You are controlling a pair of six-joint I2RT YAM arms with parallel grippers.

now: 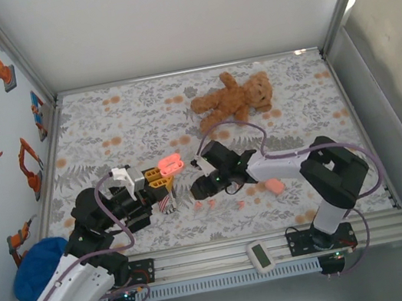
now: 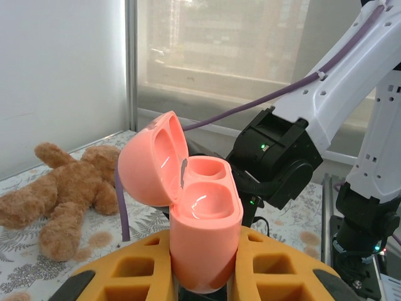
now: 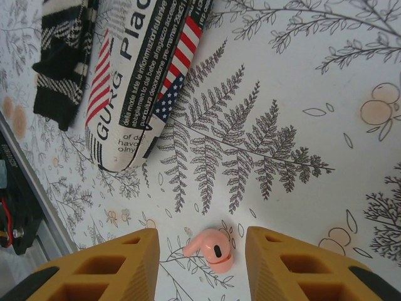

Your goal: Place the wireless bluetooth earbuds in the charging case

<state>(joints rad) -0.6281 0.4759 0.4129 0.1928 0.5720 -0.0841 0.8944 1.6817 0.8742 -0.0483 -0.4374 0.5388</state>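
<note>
Centre-left in the top view, the left gripper (image 1: 153,179) clamps the open charging case (image 1: 169,164), its base hidden between yellow fingers (image 2: 119,269). Right of it, the right gripper (image 3: 200,254), jaws apart and cut off at the frame's bottom, straddles one earbud (image 3: 212,248) on bare tablecloth (image 3: 301,94).

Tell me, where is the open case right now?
The open case is clamped in the left gripper, with its lid tipped back. In the top view it sits left of centre, nearer the arms than the teddy bear.
</note>
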